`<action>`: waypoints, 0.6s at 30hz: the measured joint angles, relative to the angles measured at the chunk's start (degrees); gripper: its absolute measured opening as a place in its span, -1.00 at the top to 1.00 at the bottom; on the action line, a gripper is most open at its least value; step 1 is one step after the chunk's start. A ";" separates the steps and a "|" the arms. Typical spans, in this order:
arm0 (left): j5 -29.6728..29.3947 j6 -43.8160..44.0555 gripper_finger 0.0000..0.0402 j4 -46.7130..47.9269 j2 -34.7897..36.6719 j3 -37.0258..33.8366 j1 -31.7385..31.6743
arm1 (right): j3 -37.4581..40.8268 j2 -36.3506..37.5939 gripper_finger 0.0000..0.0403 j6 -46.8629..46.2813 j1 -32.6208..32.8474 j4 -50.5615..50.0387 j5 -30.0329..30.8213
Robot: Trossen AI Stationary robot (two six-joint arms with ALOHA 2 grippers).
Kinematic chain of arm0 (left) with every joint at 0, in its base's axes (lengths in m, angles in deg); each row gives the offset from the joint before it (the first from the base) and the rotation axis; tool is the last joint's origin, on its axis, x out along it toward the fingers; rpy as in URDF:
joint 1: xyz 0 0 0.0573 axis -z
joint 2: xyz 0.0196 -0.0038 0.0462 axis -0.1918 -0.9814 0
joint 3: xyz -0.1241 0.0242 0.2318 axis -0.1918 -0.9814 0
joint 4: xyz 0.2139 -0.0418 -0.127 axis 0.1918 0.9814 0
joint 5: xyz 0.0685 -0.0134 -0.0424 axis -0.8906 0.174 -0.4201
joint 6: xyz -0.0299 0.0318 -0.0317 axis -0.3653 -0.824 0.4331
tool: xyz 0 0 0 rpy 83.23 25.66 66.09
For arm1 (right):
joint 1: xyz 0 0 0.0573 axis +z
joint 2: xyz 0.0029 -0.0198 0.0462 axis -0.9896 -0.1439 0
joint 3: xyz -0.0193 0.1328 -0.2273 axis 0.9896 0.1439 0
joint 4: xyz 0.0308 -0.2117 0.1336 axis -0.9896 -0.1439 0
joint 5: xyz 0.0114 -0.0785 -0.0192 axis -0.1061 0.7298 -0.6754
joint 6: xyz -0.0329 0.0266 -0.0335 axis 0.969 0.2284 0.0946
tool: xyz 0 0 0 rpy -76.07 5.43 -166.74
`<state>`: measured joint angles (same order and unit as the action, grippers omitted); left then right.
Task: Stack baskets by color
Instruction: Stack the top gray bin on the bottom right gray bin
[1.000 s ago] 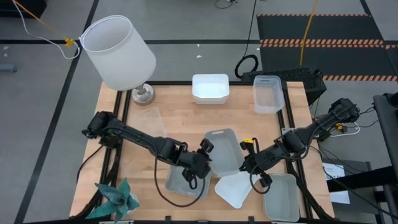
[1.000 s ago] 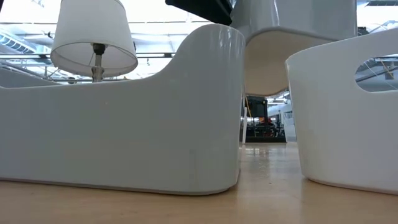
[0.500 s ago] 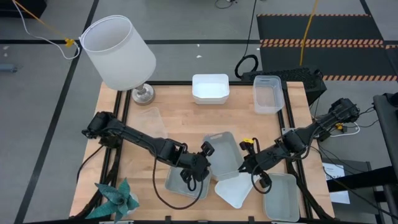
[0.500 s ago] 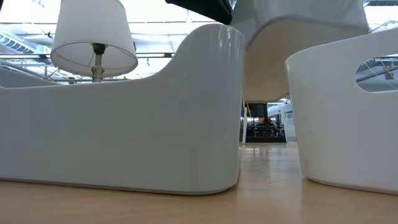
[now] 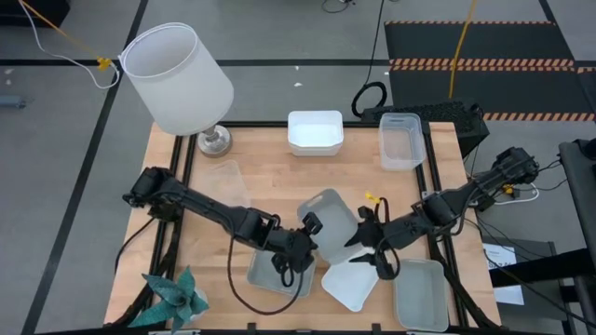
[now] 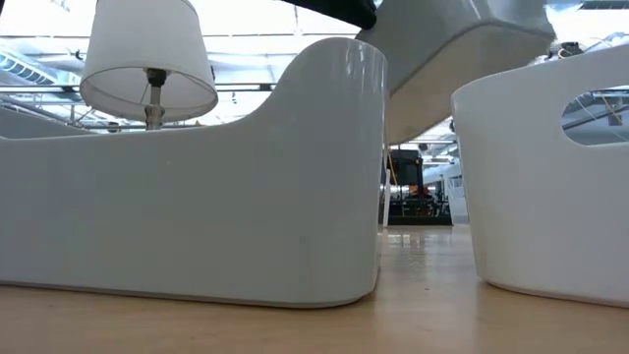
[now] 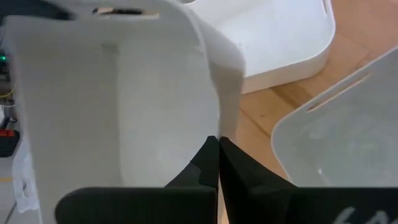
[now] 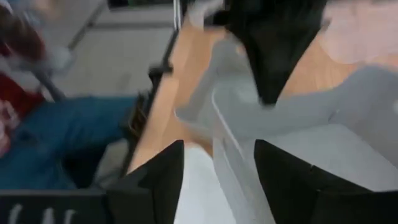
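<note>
A grey-green basket (image 5: 333, 226) hangs tilted above the table's middle, seen from below in the low view (image 6: 462, 49). My left gripper (image 5: 312, 226) is shut on its left rim. My right gripper (image 5: 366, 238) stands open at the basket's right end. Its fingers (image 8: 163, 177) are on either side of the basket's wall (image 8: 227, 152); whether they touch it I cannot tell. Below lie a grey basket (image 5: 277, 274), a white basket (image 5: 349, 284) and another grey basket (image 5: 421, 293). My left gripper pinches the grey-green basket's side wall at its upper edge (image 7: 216, 127) between its two shut fingers (image 7: 208, 163). The fingers slant down from the table's left. The basket is lifted clear of the table and tilted.
A white lampshade (image 5: 177, 79) on a metal foot stands at the far left. A white basket and a clear one (image 5: 400, 140) sit at the far edge, and another clear one (image 5: 228, 181) at the left. A teal potted plant stands at the near left. A person (image 8: 62, 137) shows beyond the table.
My right gripper has opened and let go of the grey-green basket, rolling its wrist as it rose slightly. The basket, still in my left gripper, has turned about and tipped out of level.
</note>
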<state>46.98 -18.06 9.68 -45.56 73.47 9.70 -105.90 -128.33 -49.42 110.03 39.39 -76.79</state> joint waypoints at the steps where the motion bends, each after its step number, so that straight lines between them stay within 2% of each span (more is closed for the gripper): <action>1: -0.05 -0.56 1.00 -0.23 -0.32 0.03 0.10 | -0.68 0.00 0.03 -0.62 -0.20 0.67 0.01; 8: -0.34 -3.08 1.00 -0.99 -1.49 0.07 0.52 | -1.58 0.00 -0.01 -1.23 0.32 0.63 -0.29; 11: -0.03 -4.13 1.00 -0.82 -1.64 0.02 0.50 | -1.58 0.02 -0.01 -0.39 -0.52 -0.62 1.43; 15: 1.31 -7.16 1.00 -1.15 -1.58 0.04 1.43 | -2.86 -0.06 -0.01 0.74 -5.04 -4.97 3.01; 18: 1.65 -9.53 1.00 -1.40 -1.58 0.04 2.27 | -7.00 -1.29 -0.01 2.30 -9.34 -10.67 3.02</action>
<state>48.63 -27.59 8.28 -47.15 73.52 11.97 -112.90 -129.61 -47.12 100.69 28.72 -73.77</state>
